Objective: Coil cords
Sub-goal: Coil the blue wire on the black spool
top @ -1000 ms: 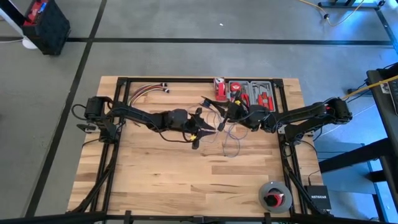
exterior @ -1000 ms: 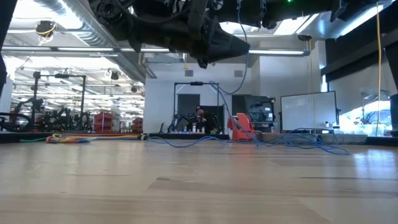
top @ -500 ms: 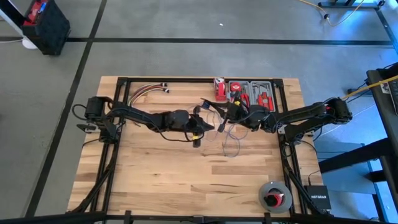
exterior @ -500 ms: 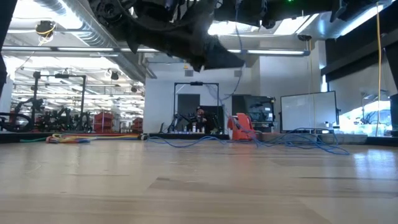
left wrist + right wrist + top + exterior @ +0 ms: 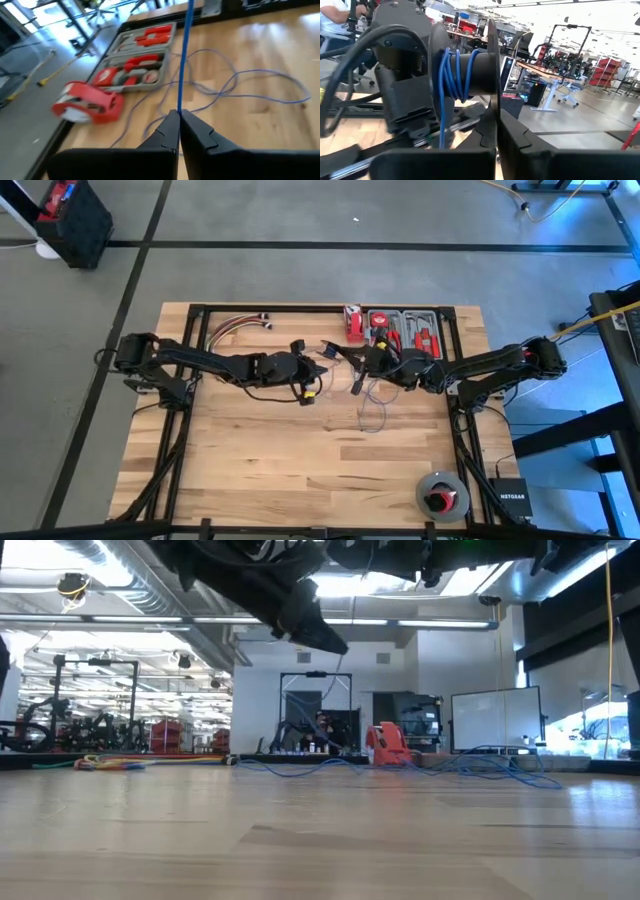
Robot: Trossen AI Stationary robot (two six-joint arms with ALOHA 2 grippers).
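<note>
Progress: partly done, by judgement. A few turns of thin, string-like blue-violet cord (image 5: 454, 75) already wound on a black flanged plastic spool (image 5: 470, 72), seen in the right wrist view; far more cord (image 5: 370, 412) lying in loose, untidy loops on the pale planked wooden desk (image 5: 260, 470), near its middle and towards the right arm. Most of the winding left to do.

Left gripper (image 5: 179, 131): matte black jaws closed on a taut, straight run of the same cord (image 5: 184, 55), raised above the desk near its middle, just left of the spool. Strand pinched at the very tips.

Right gripper (image 5: 495, 135): black jaws closed, tips lying against the edge of a spool flange; raised over the desk right of centre, close to the left gripper. Whether gripping the flange or only touching it, cannot tell.

Cord: very fine, limp, smooth-sheathed, prone to tangling; far thinner than either jaw.

Also present:
- grey moulded tool tray (image 5: 405, 328) with red-handled tools, far edge of desk.
- red plastic tape dispenser (image 5: 90, 104), glossy, rounded, just beside the tray.
- bundle of red, yellow and white wires (image 5: 235, 326), far-left part of desk, well apart from the work.
- round grey disc with red centre (image 5: 441, 496), near-right corner.
</note>
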